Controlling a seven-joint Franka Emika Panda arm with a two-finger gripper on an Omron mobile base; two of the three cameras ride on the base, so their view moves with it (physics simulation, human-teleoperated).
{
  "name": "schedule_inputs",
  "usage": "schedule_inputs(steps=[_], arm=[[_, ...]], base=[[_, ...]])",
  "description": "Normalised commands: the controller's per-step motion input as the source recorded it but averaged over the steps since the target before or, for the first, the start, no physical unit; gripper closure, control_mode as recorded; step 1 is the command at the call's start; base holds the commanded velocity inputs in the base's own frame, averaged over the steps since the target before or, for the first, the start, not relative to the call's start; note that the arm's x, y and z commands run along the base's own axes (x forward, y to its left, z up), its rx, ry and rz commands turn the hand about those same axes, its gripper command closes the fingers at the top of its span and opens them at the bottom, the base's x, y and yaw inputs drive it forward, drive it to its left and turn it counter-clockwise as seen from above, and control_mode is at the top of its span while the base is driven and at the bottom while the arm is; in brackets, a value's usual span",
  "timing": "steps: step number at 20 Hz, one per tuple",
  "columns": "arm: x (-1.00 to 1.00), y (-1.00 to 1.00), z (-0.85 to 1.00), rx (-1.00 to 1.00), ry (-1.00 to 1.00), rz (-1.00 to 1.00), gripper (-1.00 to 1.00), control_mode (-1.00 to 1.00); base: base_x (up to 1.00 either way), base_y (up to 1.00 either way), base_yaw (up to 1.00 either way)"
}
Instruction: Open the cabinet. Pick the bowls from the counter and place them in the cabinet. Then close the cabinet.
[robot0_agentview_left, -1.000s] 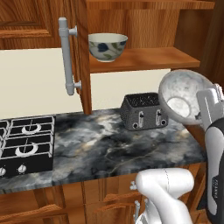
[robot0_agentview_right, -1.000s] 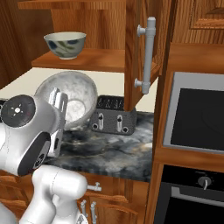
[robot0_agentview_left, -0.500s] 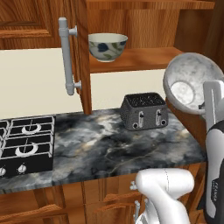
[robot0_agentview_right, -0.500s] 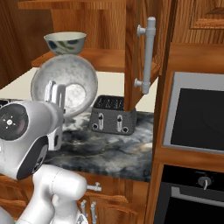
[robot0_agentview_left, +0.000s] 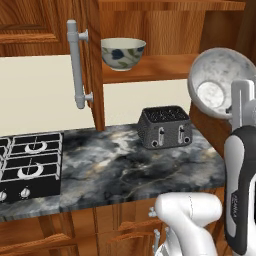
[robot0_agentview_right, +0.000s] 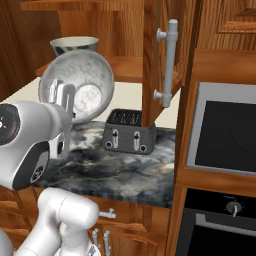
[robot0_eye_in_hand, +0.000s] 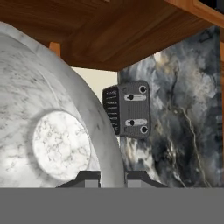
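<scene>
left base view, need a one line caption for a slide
Gripper lifts the tilted speckled bowl above the toaster toward the open cabinet's shelf, where the leaf-patterned bowl sits.

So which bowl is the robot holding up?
The speckled grey bowl, tipped on its side in the gripper. The leaf-patterned bowl sits upright on the cabinet shelf.

Marble counter (robot0_agentview_left: 115, 170) bears a toaster (robot0_agentview_left: 165, 127); cabinet shelf (robot0_agentview_left: 150, 67), patterned bowl (robot0_agentview_left: 123, 53).
</scene>
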Motion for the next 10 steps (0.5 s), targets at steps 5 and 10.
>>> schedule_inputs(steps=[5, 10], arm=[[0.32, 0.02, 0.25, 0.0, 0.05, -0.06, 1.0, -1.0], [0.27, 0.0, 0.12, 0.0, 0.01, 0.0, 1.0, -1.0]], base=[[0.0, 0.0, 0.0], [0.0, 0.0, 0.0]])
